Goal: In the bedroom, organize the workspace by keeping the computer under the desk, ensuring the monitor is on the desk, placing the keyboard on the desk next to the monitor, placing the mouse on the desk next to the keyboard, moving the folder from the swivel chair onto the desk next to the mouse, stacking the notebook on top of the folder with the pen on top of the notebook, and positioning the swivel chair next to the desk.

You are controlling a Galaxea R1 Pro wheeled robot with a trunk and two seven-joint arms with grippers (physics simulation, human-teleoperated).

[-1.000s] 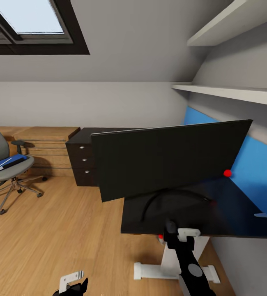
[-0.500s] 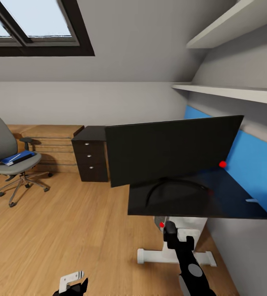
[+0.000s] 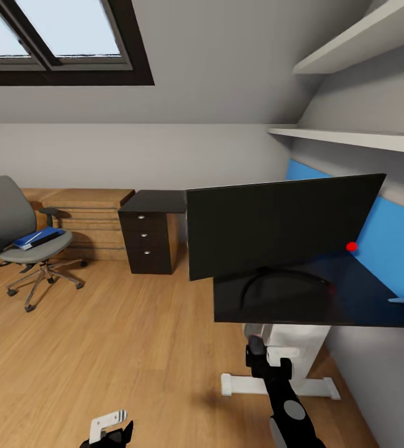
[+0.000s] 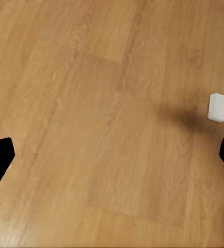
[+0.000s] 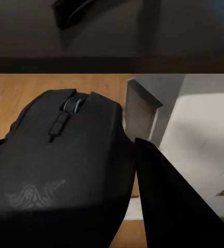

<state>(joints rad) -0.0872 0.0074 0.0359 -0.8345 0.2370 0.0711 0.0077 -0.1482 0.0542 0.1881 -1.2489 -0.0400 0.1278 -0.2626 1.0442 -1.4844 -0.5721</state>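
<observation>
Attic bedroom, light wood floor (image 3: 102, 348), grey-white walls, black-framed skylight (image 3: 59, 43) up left. Right gripper (image 3: 265, 356) sits low in front of the desk, fingers clamped on the small dark oval mouse (image 5: 58, 160); the right wrist view has the mouse between the dark fingers (image 5: 169, 201), scroll wheel facing the desk edge. Left gripper (image 4: 112, 160) hangs over bare floor, fingers spread wide, nothing in them. Just past the right gripper: long glossy black desk (image 3: 376, 305) on its white pedestal leg (image 3: 289, 354) and foot bar. Very wide black flat-screen monitor (image 3: 276, 227) stands on the desk, red dot at its corner, curved black foot on the desktop. Dark three-drawer cabinet (image 3: 149, 239) beside the desk, low oak shelving (image 3: 90, 218) further left. Grey upholstered swivel chair (image 3: 15, 230) well apart from the desk by the far wall, flat bright blue folder (image 3: 37, 238) lying on its seat.
</observation>
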